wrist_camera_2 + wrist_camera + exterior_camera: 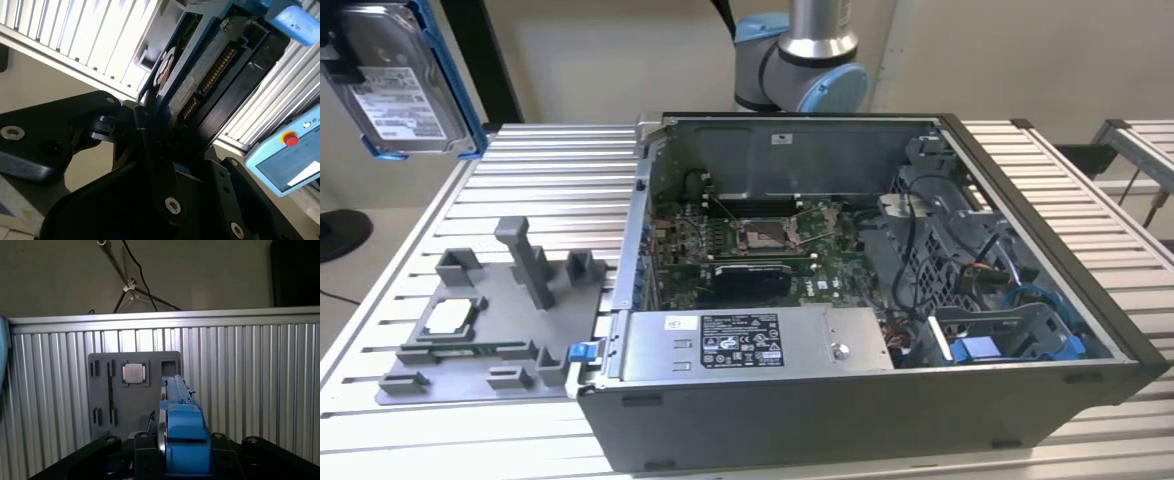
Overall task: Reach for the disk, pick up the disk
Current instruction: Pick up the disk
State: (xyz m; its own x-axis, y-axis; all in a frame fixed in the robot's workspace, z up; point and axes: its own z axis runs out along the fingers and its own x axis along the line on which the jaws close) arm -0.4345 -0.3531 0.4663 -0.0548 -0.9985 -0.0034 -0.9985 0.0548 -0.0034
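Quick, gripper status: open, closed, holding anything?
Gripper: closed on the flat rectangular silver metal disk with blue plastic bracket, held up off the table.

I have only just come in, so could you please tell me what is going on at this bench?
The robot arm has its claw shut on the disk and holds it in the air at the exterior view's left, well clear of the open computer case. In the first wrist view the disk appears edge-on, with the grey fixture plate and its small silver chip lying on the slatted table beyond it. The disk is already picked up.
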